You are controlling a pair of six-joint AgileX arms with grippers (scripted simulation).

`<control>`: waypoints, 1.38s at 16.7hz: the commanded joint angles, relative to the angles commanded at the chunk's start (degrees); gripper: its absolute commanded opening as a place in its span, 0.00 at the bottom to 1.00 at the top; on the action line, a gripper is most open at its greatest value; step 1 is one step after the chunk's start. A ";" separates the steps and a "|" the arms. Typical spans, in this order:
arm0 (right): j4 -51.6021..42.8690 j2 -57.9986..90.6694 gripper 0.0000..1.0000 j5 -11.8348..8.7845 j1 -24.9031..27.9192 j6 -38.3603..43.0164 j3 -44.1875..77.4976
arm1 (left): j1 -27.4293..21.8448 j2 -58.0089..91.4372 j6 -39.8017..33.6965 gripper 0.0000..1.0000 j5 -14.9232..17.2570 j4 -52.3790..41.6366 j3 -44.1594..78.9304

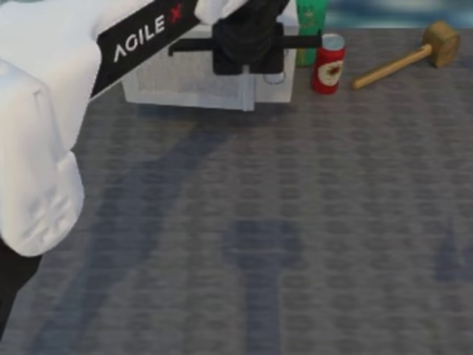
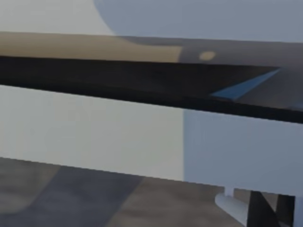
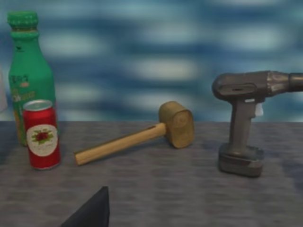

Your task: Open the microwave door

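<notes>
Microwave (image 1: 199,85) at bench's far edge, left of centre; microwave door (image 1: 188,95) faces front. Left gripper (image 1: 247,52) sits over door's handle (image 1: 247,92); finger state can't be told. Right arm out of sight.

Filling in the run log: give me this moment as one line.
left tool: at microwave front, above door handle | door: looks slightly ajar | right arm: out of view

Microwave (image 1: 185,85): white box at the table's far edge, left of centre, partly hidden by the arm. Door (image 1: 188,89) with grey mesh window is seen slightly open; slim vertical handle (image 1: 247,90) at its right edge.
</notes>
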 joint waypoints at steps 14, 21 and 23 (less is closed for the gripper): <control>0.00 0.00 1.00 0.00 0.00 0.00 0.00 | 0.27 -6.50 5.12 0.00 2.30 5.97 -11.01; 0.00 0.00 1.00 0.00 0.00 0.00 0.00 | 0.27 -6.50 5.12 0.00 2.30 5.97 -11.01; 0.00 0.00 1.00 0.00 0.00 0.00 0.00 | 0.27 -6.50 5.12 0.00 2.30 5.97 -11.01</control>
